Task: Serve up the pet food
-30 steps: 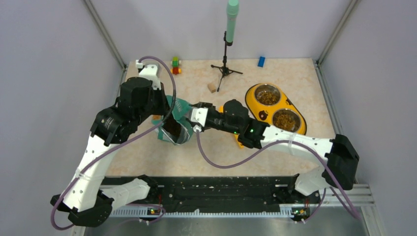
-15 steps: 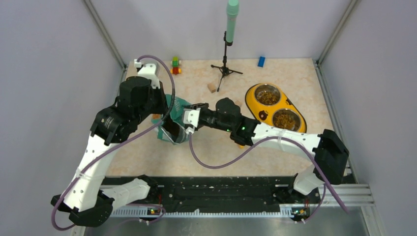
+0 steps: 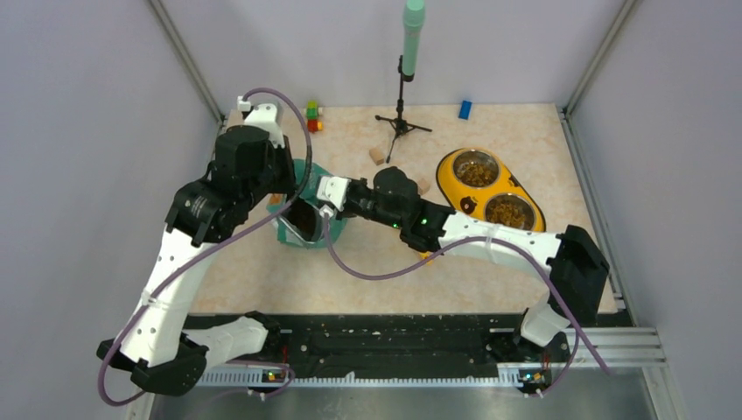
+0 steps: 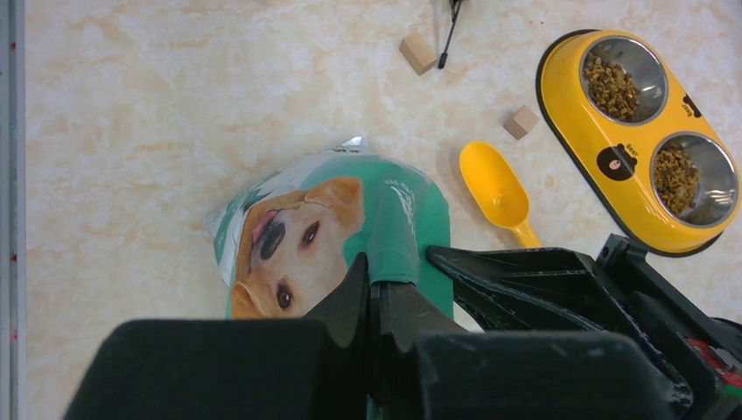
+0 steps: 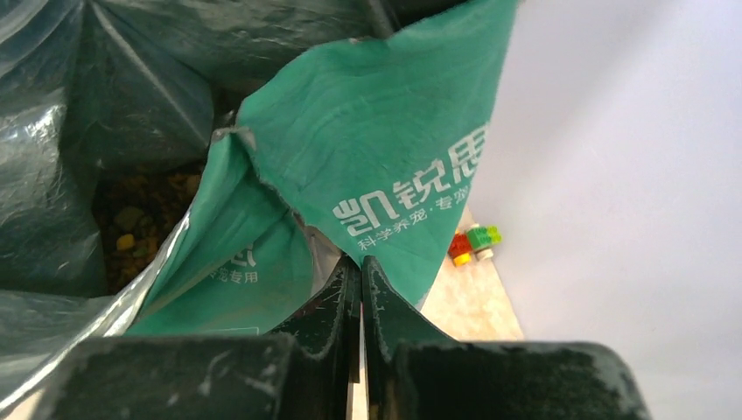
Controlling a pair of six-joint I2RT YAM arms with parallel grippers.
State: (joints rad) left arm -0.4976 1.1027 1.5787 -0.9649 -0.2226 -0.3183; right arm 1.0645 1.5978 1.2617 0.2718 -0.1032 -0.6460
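You are seeing the pouch [image 4: 297, 227] lying left of the scoop [image 4: 494, 188], with the double bowl [image 4: 604, 140] right of it holding kibble [image 4: 612, 83].

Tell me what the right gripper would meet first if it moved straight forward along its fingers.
The teal pouch: the right gripper is shut on its top edge, so it would push straight into that flap. Depth beyond it is unclear.

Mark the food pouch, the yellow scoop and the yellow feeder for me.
food pouch [image 4: 394, 227], left wrist view, teal panel beside the dog's face
yellow scoop [image 4: 494, 184], left wrist view, its hollow
yellow feeder [image 4: 560, 96], left wrist view, bare yellow rim
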